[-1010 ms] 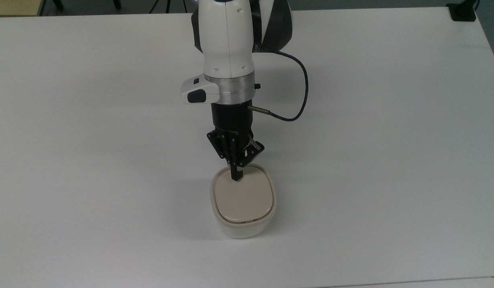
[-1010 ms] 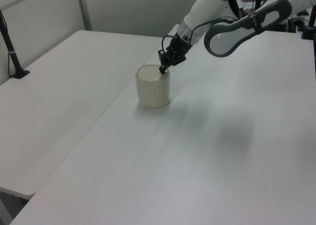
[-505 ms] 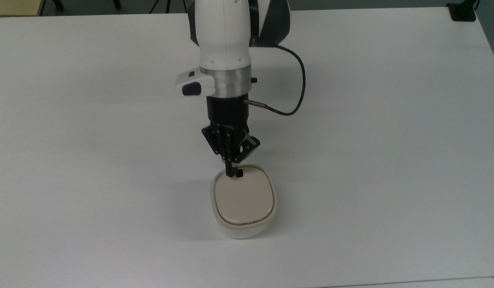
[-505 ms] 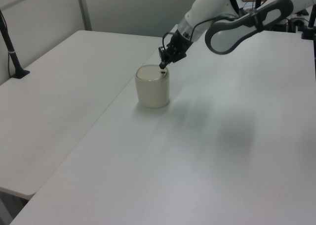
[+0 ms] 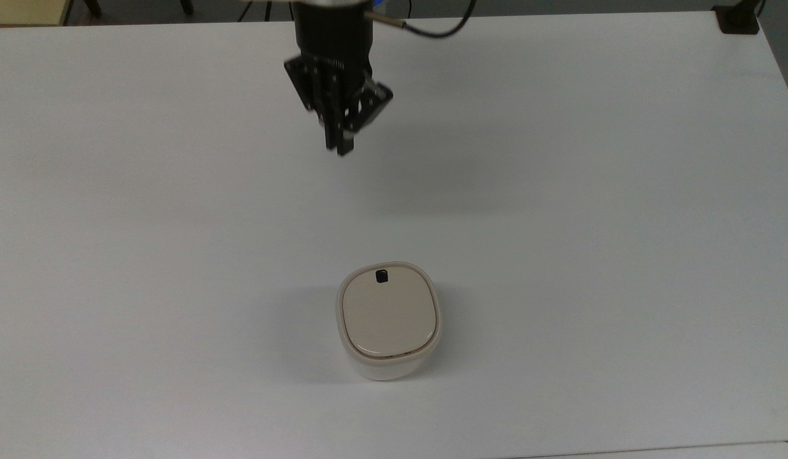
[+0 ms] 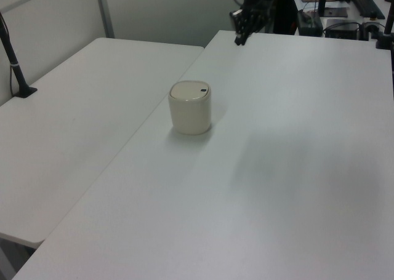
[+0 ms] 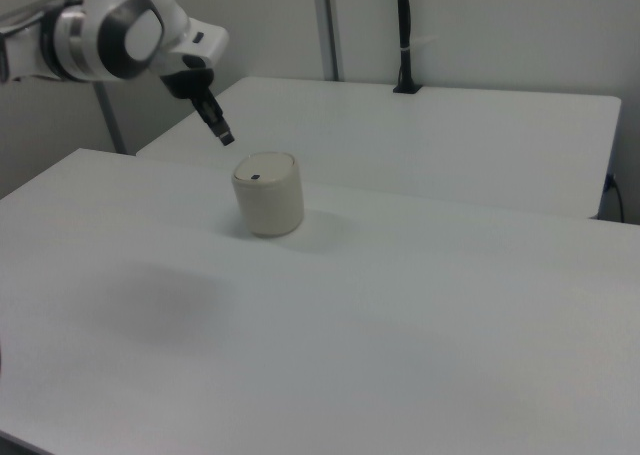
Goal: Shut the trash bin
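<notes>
White table point(image 5: 591, 191), lidded trash bin point(image 5: 388, 319) mid-surface, tool point(image 5: 340, 148) well apart

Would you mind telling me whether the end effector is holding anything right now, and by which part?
Nothing: the end effector is slightly open and empty, well clear of the trash bin.

A white counter point(image 5: 591, 191) holds only the trash bin; beside it in the left view sits a 2nd white counter point(image 6: 68, 114), with a black post point(image 6: 13, 58) clamped at its edge
</notes>
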Tool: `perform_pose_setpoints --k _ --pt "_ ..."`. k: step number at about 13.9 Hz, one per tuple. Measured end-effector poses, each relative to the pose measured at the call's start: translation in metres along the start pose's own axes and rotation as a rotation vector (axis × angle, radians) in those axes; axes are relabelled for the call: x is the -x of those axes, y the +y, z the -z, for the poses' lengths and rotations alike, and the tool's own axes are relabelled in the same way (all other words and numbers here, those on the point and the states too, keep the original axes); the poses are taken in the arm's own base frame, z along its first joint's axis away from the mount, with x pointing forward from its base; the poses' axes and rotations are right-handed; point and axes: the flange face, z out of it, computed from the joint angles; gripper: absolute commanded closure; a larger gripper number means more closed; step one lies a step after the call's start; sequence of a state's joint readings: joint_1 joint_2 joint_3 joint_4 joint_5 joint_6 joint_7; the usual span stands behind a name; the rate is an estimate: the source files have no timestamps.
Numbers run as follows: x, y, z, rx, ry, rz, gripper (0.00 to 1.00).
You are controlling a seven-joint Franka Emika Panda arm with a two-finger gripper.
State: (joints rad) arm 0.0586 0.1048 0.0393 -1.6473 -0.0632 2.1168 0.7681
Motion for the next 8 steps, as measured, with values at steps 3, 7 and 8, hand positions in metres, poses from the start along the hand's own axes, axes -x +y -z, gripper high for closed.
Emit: perform_pose_setpoints --k 3,7,8 --pt "0.021 0.022 0.042 0.101 -0.103 0.056 0.0" --pt "0.036 0.045 0.069 0.155 -0.196 0.243 0.0" --pt "0.035 0.049 0.071 0.149 -0.203 0.287 0.0"
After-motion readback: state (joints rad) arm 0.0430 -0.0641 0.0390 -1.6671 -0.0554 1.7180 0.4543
